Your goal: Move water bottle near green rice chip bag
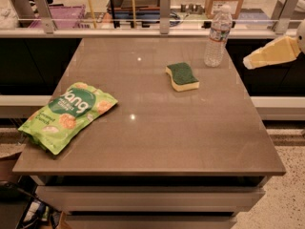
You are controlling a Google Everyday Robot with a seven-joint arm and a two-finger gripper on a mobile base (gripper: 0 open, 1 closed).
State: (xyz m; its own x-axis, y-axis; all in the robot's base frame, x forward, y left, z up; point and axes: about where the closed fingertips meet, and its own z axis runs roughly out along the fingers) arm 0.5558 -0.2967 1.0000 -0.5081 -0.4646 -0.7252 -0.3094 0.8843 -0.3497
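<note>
1 camera looks down from high above the near edge of the bench (190, 142), facing the far railing (164, 31). It stands far enough back to show the whole top. The gripper (252, 60) shows at the right edge, off the bench.
</note>
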